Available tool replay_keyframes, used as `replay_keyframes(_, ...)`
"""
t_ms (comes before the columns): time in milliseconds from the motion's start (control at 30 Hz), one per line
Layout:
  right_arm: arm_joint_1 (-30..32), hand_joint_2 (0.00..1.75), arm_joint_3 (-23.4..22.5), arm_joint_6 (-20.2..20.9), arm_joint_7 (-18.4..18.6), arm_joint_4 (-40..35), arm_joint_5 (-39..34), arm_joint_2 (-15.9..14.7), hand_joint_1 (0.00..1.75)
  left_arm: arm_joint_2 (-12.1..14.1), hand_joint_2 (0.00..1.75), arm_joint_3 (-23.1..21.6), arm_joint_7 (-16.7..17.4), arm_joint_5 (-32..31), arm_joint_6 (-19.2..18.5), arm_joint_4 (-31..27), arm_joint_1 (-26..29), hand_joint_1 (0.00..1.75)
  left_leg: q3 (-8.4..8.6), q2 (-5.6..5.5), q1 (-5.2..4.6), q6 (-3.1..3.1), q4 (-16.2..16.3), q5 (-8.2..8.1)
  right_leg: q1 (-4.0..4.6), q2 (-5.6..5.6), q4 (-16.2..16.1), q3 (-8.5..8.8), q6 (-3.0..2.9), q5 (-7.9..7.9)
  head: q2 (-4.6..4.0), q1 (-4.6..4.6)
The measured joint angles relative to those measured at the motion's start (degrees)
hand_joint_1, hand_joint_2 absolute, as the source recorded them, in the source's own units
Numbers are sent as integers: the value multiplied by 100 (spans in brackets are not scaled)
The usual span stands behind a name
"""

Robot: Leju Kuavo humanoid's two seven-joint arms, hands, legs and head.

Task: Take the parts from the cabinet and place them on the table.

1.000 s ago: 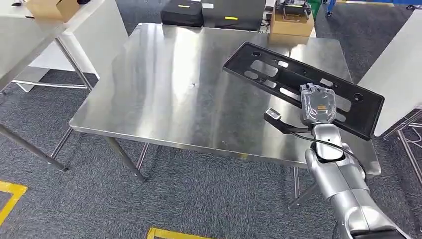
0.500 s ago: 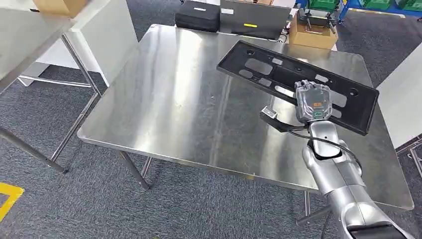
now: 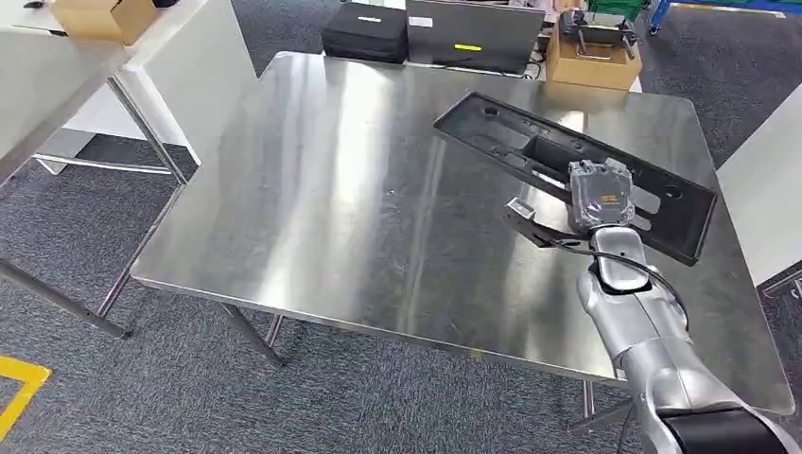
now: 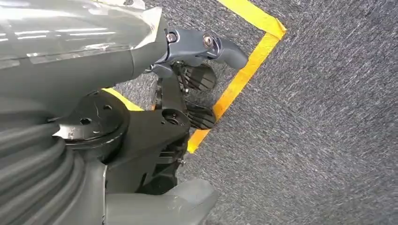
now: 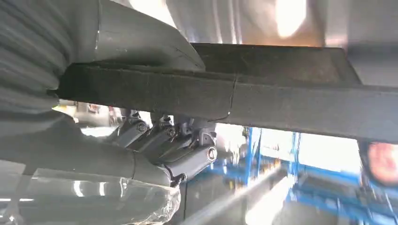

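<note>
While gripped along its near edge by the right hand (image 3: 600,194), long black part (image 3: 530,147) tilted over the steel table (image 3: 331,189).

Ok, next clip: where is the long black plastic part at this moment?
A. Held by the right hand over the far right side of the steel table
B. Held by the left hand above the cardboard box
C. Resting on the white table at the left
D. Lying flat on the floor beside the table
A: the right hand grips the black part, which is tilted over the steel table on its far right side.
</note>
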Motion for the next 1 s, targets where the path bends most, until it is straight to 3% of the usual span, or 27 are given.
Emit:
replay_keyframes(367, -298, 175, -83, 129, -168, 797, -21, 421, 175, -81, 175, 144, -79, 120, 105, 0, 5, 0, 9, 23, 2, -44, -3, 25, 7, 14, 5, 1, -25, 17, 0, 4)
replay_keyframes(567, -314, 175, -85, 129, -170, 821, -39, 448, 175, -81, 175, 153, -83, 120, 105, 0, 9, 0, 8, 24, 2, -44, -3, 25, 7, 14, 5, 2, -25, 17, 0, 2)
replay_keyframes(667, -436, 175, -127, 155, -129, 1036, -13, 796, 175, -94, 175, 251, -142, 212, 105, 0, 28, 0, 12, 26, -2, -45, -1, 25, -2, 15, 5, 2, -24, 17, 0, 2)
replay_keyframes(733, -442, 175, -127, 155, -129, 1071, -13, 852, 175, -94, 175, 258, -151, 212, 94, 0, 36, 0, 12, 24, -4, -45, -1, 24, -3, 14, 4, 2, -24, 17, 0, 2)
replay_keyframes(767, -446, 0, -127, 155, -129, 1088, -13, 870, 0, -94, 175, 260, -157, 212, 76, 0, 42, 0, 11, 22, -4, -45, -1, 24, -4, 14, 4, 2, -24, 17, 0, 2)
replay_keyframes(1000, -519, 0, -183, 277, -98, 1136, -20, 911, 0, -81, 175, 271, 11, 125, -11, 0, 65, 0, 11, 26, -11, -47, -1, 21, -8, 15, 4, 3, -24, 17, 0, 4)
